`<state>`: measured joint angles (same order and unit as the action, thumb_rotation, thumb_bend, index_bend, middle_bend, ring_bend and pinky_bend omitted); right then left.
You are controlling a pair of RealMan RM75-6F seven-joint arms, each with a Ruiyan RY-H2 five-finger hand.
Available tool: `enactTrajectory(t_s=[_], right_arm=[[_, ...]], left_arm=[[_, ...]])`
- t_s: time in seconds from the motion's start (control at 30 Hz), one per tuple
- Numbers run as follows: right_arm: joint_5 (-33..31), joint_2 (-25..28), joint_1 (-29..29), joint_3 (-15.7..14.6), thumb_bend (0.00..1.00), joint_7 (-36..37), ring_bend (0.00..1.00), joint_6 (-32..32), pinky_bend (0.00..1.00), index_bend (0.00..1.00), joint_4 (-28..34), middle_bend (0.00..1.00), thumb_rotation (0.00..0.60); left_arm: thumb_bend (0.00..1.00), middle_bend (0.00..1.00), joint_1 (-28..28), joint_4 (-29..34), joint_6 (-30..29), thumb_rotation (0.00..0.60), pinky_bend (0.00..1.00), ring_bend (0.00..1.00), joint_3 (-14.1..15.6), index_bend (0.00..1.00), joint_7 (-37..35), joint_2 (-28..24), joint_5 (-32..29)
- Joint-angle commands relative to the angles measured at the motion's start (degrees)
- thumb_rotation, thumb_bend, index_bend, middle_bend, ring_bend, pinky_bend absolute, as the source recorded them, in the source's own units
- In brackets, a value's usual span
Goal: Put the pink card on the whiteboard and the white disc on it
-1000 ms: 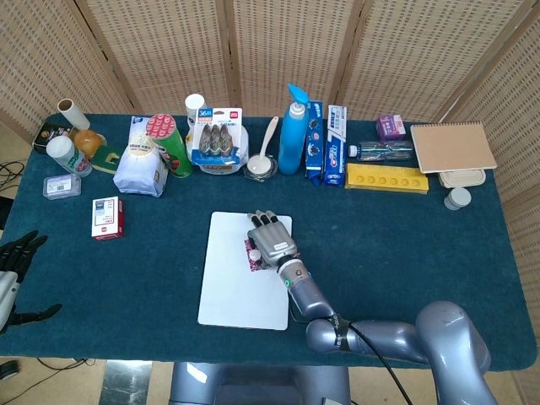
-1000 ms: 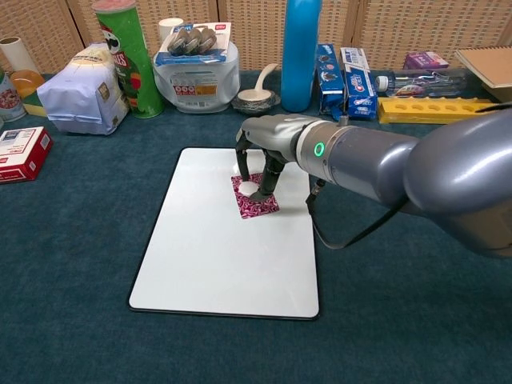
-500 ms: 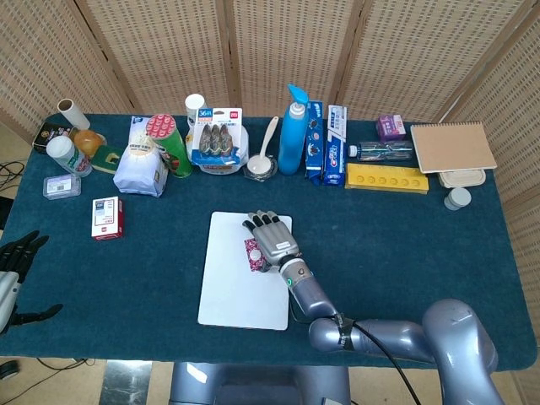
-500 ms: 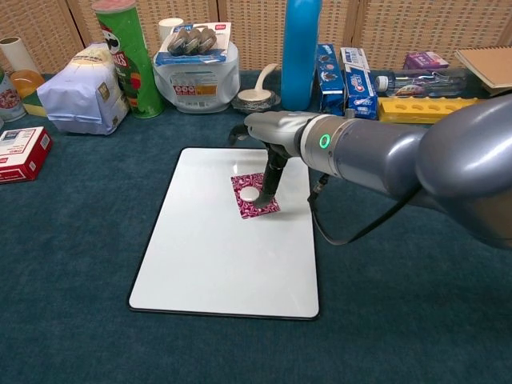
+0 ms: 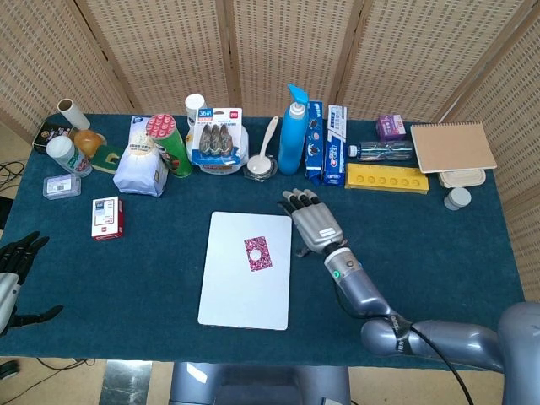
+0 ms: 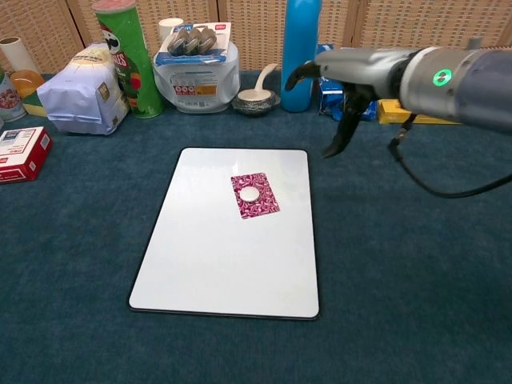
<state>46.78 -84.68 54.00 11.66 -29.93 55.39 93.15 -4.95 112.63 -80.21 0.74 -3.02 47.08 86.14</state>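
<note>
The whiteboard (image 5: 232, 291) (image 6: 216, 256) lies flat on the blue table. On its upper part rests the pink patterned card (image 5: 259, 254) (image 6: 256, 196), with the small white disc (image 5: 256, 254) (image 6: 250, 194) on top of it. My right hand (image 5: 315, 221) (image 6: 340, 80) hovers open to the right of the board, above the cloth, holding nothing. My left hand (image 5: 17, 257) is at the far left table edge, fingers spread, empty; the chest view does not show it.
Along the back stand a rice bag (image 5: 139, 166), a green crisp can (image 5: 170, 143), a correction tape pack on a tub (image 5: 216, 139), a spoon bowl (image 5: 262, 164), a blue bottle (image 5: 294, 131), toothpaste boxes (image 5: 336, 145) and a yellow tray (image 5: 386, 178). A red box (image 5: 107, 218) lies left.
My right hand let go of the disc on the card, lifted off the whiteboard and moved right and back. Card and disc stay in place.
</note>
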Motion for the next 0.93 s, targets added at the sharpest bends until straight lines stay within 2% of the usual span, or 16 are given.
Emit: enactTrajectory(t_s=[0.03, 0.13, 0.23, 0.33, 0.53, 0.7, 0.93], right_arm=[[15.43, 7.59, -8.11, -4.18, 0.07, 10.22, 0.03, 6.26, 0.02, 0.12, 2.77, 0.06, 0.6], [22.85, 10.05, -11.83, -6.7, 0.03, 14.23, 0.01, 10.68, 0.01, 0.12, 1.26, 0.05, 0.571], [30.53, 12.9, -17.94, -9.98, 0.02, 18.93, 0.0, 19.02, 0.0, 0.11, -1.21, 0.02, 0.548], [34.25, 14.16, -21.42, -11.37, 0.02, 22.54, 0.0, 23.67, 0.0, 0.11, -2.71, 0.02, 0.546], [39.41, 16.48, -26.53, -13.32, 0.01, 28.04, 0.0, 30.26, 0.0, 0.11, -5.75, 0.01, 0.543], [42.11, 18.22, -31.25, -14.49, 0.0, 29.48, 0.0, 35.99, 0.0, 0.11, -7.86, 0.01, 0.546], [41.72, 17.99, -35.56, -14.81, 0.0, 30.12, 0.0, 38.19, 0.0, 0.11, -10.76, 0.01, 0.545]], left_arm=[[0.05, 0.0, 0.08, -0.11, -0.28, 0.6, 0.0, 0.0, 0.04, 0.0, -0.09, 0.07, 0.43], [0.05, 0.0, 0.08, -0.14, -0.34, 0.6, 0.0, 0.0, 0.03, 0.0, 0.02, 0.17, 0.47], [0.05, 0.0, 0.42, 0.16, -1.04, 0.6, 0.0, 0.0, 0.26, 0.0, 0.68, 0.4, 1.31], [0.05, 0.0, 0.7, 0.28, -1.51, 0.6, 0.0, 0.0, 0.51, 0.0, 1.27, 0.64, 1.96], [0.05, 0.0, 0.65, 0.18, -1.44, 0.6, 0.0, 0.0, 0.82, 0.0, 2.01, 1.0, 2.95], [0.05, 0.0, 0.4, 0.03, -1.07, 0.6, 0.0, 0.0, 0.61, 0.0, 1.35, 0.87, 2.37], [0.05, 0.0, 0.51, -0.19, -1.35, 0.6, 0.0, 0.0, 0.42, 0.0, 0.83, 0.58, 1.88]])
